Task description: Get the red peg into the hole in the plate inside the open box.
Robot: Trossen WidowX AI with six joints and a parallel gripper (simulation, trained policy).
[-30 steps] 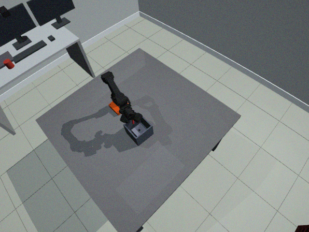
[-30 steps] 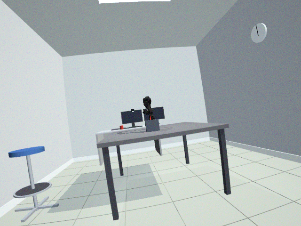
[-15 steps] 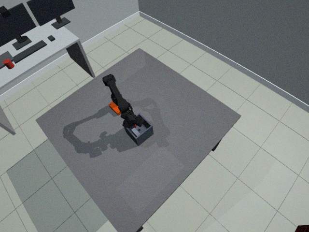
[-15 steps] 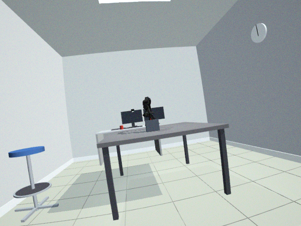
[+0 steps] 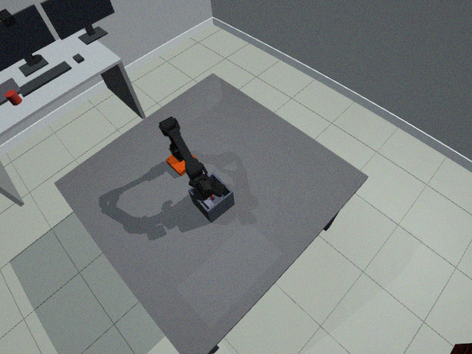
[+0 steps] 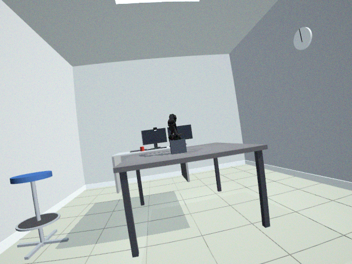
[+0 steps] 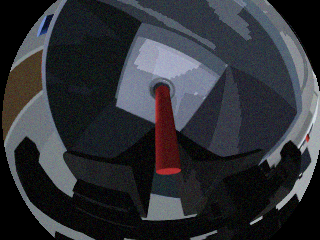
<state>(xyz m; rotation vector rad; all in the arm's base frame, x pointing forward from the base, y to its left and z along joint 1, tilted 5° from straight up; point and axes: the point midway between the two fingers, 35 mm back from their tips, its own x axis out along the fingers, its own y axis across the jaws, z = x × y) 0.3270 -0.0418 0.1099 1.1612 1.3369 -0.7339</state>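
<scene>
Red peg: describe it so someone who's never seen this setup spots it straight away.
On the big grey table, find the dark open box under the black arm. The red peg is the slim rod clamped in the tool, its far end at the ringed hole in the pale plate. Unlike the squat red cylinder on the white desk, it's long and thin.

- We see an office-like room, its landmark the desk (image 5: 289, 183) (image 6: 193, 154).
- Behind the desk, we see a white worktable (image 5: 95, 57) (image 6: 120, 154) with two monitors (image 5: 77, 15) (image 6: 154, 136), a keyboard (image 5: 46, 77) and a red cup (image 5: 13, 97) (image 6: 142, 148).
- High to the right of the desk, we find a wall clock (image 6: 302, 38).
- Left of the desk, we spot a blue-topped stool (image 6: 31, 176).
- Under the desk, we have pale floor tiles (image 5: 385, 266) (image 6: 227, 244).
</scene>
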